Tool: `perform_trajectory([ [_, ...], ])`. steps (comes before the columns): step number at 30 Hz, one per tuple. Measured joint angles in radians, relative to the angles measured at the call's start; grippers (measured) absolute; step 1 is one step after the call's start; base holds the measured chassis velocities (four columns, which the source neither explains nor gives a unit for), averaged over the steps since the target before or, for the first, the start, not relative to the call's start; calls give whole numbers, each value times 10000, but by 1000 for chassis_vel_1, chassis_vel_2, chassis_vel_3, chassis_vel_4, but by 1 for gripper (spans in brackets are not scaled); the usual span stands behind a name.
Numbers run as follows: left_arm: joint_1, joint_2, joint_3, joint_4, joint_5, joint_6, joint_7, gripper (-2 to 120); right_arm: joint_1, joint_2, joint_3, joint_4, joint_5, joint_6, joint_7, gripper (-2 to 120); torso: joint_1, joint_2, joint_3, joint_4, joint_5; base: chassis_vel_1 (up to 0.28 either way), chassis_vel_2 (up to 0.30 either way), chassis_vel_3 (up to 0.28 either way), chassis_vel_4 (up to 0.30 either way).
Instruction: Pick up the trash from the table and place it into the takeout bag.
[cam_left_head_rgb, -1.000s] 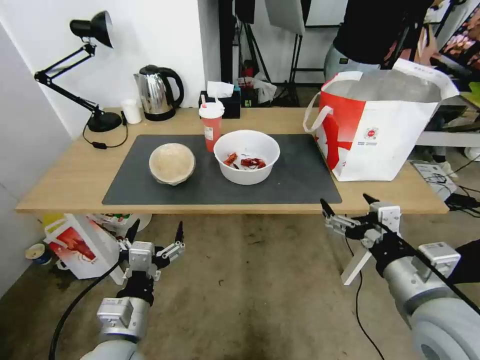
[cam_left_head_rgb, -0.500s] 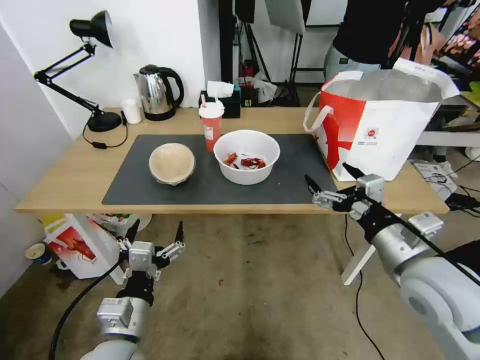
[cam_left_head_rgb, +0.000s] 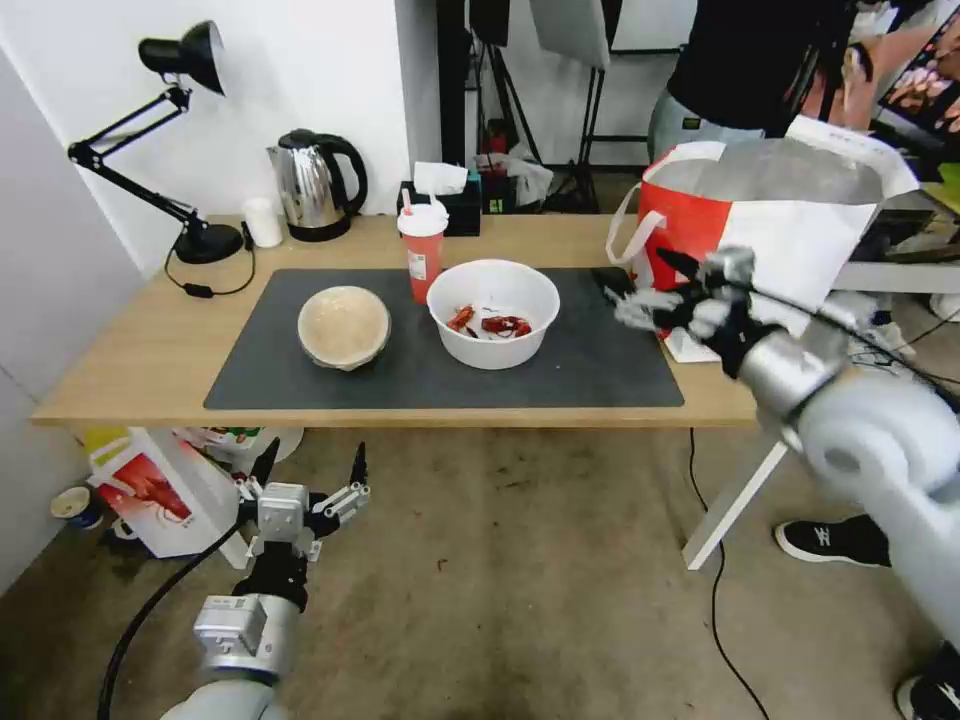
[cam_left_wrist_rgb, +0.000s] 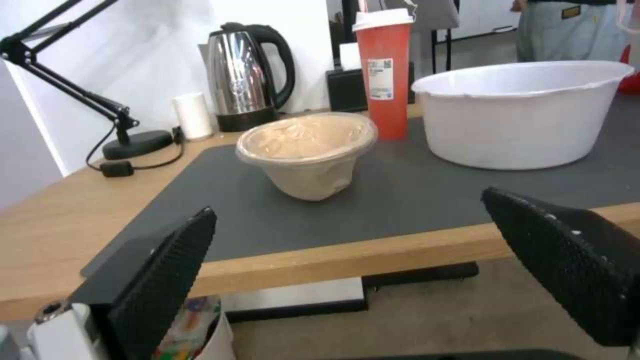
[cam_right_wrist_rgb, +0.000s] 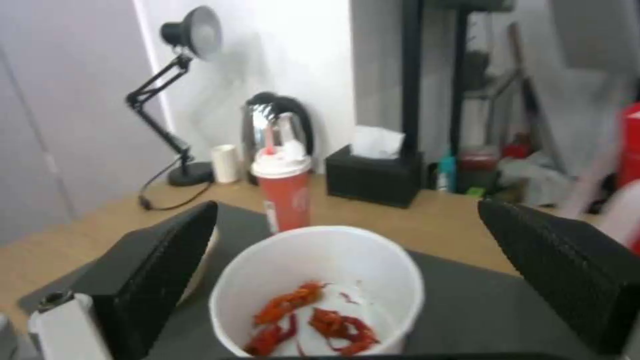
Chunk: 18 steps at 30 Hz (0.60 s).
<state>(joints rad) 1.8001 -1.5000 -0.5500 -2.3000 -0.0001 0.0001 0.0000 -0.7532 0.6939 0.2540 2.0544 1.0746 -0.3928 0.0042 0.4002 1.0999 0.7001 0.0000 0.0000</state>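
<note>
On the table (cam_left_head_rgb: 130, 370) lies a dark mat with the trash on it: a beige round bowl (cam_left_head_rgb: 344, 325) (cam_left_wrist_rgb: 305, 150), a red lidded cup with straw (cam_left_head_rgb: 422, 250) (cam_left_wrist_rgb: 383, 65) (cam_right_wrist_rgb: 285, 187) and a wide white bowl (cam_left_head_rgb: 493, 312) (cam_left_wrist_rgb: 523, 112) (cam_right_wrist_rgb: 320, 280) holding red crayfish scraps. The takeout bag (cam_left_head_rgb: 790, 240) stands open at the table's right end. My right gripper (cam_left_head_rgb: 640, 283) is open above the mat's right part, between the white bowl and the bag. My left gripper (cam_left_head_rgb: 310, 468) is held open in front of the table's front edge.
A black desk lamp (cam_left_head_rgb: 180, 130), a steel kettle (cam_left_head_rgb: 312, 185), a small white cup (cam_left_head_rgb: 263, 221) and a black tissue box (cam_left_head_rgb: 445, 205) line the table's back. A smaller white bag (cam_left_head_rgb: 160, 495) sits on the floor under the table. A person stands behind the bag.
My right gripper has risen from near the table's front edge to above the mat, moving leftward toward the white bowl. The left arm has stayed still.
</note>
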Motion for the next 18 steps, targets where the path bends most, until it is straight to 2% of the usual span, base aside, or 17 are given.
perform_trajectory([
  [1,0,0,0,0,0,0,0,100,0,0,0,0,0,0,0,100,0,0,0,0,0,0,0,0,0],
  [7,-1,0,0,0,0,0,0,100,2325,145,-1580,-994,406,-191,-408,100,-2,0,0,-1,-2,0,0,0,0],
  [10,0,0,0,0,0,0,0,100,3703,369,-2762,-1716,424,-132,-1366,100,-2,1,-1,-1,0,0,0,0,0],
  [11,0,0,0,0,0,0,0,100,3703,369,-2762,-1716,424,-132,-1366,100,-2,1,-1,-1,0,0,0,0,0],
  [14,0,2,0,0,0,0,1,100,5366,746,-4168,-2835,55,-43,-2373,100,-1,1,0,2,-1,0,0,0,0],
  [15,0,2,0,0,0,0,1,100,5366,746,-4168,-2835,55,-43,-2373,100,-1,1,0,2,-1,0,0,0,0],
  [18,0,0,0,0,0,0,0,100,6530,1184,-5146,-3937,-408,22,-3759,100,-1,1,0,2,-1,0,0,0,0],
])
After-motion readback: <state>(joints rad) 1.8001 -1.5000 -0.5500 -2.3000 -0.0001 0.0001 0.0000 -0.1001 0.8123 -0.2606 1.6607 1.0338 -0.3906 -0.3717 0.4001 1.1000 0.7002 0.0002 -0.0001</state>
